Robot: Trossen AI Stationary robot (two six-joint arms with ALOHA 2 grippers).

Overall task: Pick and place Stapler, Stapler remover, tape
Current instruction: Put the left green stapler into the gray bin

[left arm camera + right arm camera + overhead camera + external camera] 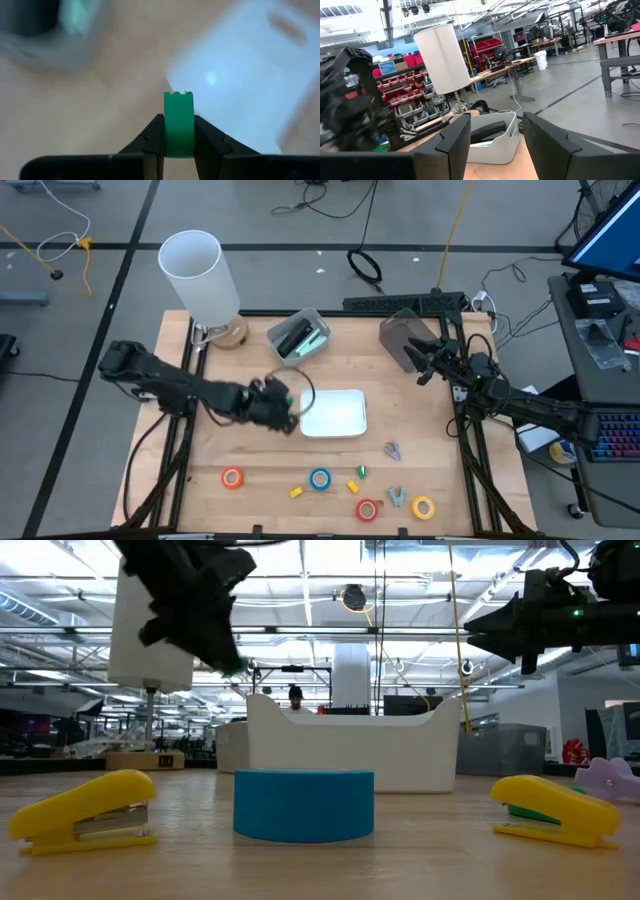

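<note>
My left gripper [287, 402] hangs over the table's middle, just left of the white tray [345, 425], and is shut on a small green stapler [179, 120]. Near the front edge lie the orange [232, 477], blue [320, 478], red [367, 509] and yellow [423, 507] tape rolls. Among them are two small yellow staplers [296, 491] [352, 485], a green one [362, 471] and two grey staple removers [392, 450] [397, 497]. My right gripper [425, 366] waits open, raised at the far right. My left gripper pinches the green stapler's two flat sides [178, 142] between its two fingers [152, 132]. The stapler's notched end [179, 95] sticks out past the fingertips. The fingers slant down toward the table. The stapler is lifted clear, above the wood beside the tray's left edge.
A grey bin [298, 337] with dark and green things stands at the far middle. A second grey bin [403, 340] sits by my right gripper. A white lamp [200, 275] stands at the far left. Bare wood lies left of the orange roll.
</note>
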